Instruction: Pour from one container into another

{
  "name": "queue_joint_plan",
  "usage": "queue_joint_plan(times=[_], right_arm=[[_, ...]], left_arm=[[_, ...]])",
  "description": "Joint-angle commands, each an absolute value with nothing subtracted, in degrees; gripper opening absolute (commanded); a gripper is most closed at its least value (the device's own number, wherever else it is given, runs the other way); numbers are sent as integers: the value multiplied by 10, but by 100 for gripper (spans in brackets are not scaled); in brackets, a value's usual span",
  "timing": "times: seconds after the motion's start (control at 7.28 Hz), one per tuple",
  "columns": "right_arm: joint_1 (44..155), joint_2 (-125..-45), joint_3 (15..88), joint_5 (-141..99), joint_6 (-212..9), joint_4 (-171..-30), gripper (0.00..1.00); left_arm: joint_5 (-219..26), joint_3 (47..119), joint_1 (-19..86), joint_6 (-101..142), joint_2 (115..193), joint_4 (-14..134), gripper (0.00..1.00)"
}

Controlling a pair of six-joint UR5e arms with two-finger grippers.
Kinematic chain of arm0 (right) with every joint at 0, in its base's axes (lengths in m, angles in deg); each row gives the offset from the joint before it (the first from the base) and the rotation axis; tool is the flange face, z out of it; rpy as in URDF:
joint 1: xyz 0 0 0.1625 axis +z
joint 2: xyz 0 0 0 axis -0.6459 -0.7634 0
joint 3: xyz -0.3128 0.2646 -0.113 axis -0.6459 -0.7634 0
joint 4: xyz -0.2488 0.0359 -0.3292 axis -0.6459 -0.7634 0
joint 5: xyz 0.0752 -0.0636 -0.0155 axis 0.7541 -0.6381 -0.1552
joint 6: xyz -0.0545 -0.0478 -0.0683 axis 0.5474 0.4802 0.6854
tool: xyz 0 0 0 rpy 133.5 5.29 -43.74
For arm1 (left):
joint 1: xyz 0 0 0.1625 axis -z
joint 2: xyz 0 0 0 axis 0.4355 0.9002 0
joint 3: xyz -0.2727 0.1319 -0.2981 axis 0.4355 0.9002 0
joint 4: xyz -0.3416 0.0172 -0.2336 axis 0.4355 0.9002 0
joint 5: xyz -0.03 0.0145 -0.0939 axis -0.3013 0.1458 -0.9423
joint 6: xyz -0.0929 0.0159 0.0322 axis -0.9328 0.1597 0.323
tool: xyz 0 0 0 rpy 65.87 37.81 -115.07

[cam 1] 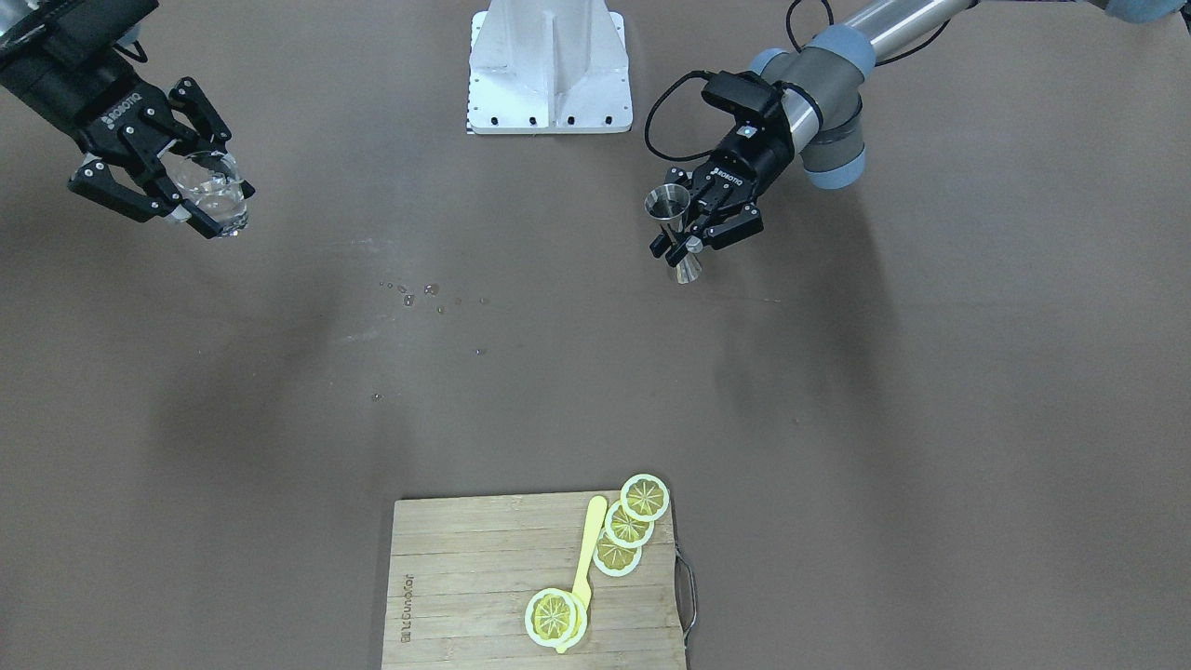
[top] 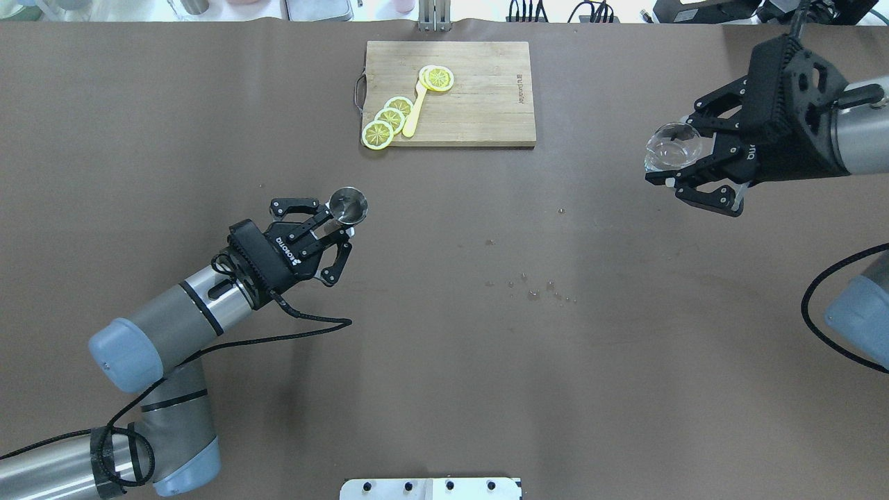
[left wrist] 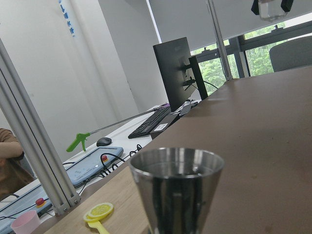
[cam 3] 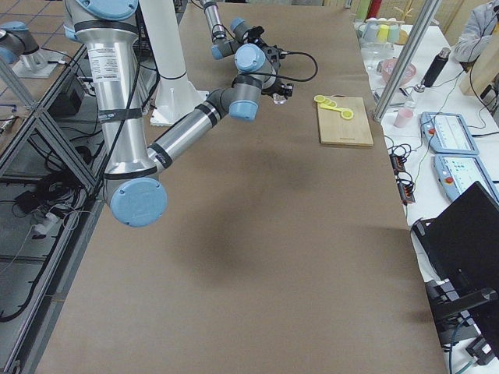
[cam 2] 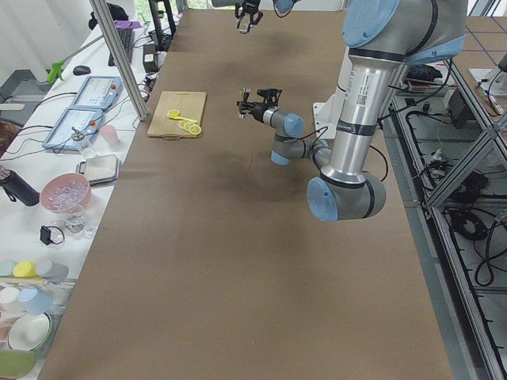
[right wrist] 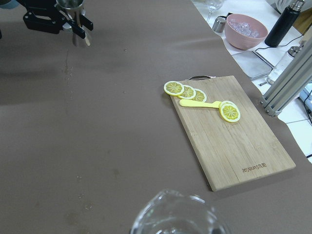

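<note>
Front-facing view: the right claw (cam 1: 209, 181) is clenched around the small clear glass cup with a pour lip (cam 1: 220, 201), which looks to hold clear liquid. The left claw (cam 1: 684, 240) is clamped on the narrow waist of the shiny steel hourglass jigger (cam 1: 667, 203), upright, mouth up. They're well apart! Best to bring the lip just over that small rim, then tip slowly. Overhead: droplets (top: 531, 293) dot the brown tabletop (top: 444, 389) between the claws, so splashing is a risk. Left wrist view: a smooth, mirror-bright cone sits right ahead of its claw.
</note>
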State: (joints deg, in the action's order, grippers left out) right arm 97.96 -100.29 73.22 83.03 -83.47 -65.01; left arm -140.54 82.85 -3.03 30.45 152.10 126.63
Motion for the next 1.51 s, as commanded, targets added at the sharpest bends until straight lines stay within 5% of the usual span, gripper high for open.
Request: queue_joint_plan(times=[0.0, 1.37], right_arm=[[1020, -1008, 636, 885, -844, -534, 0], [1057, -995, 272, 949, -843, -196, 0]], left_arm=[[-1402, 829, -8, 242, 1499, 1266, 0], [-1221, 847, -2, 25, 1468, 1206, 0]])
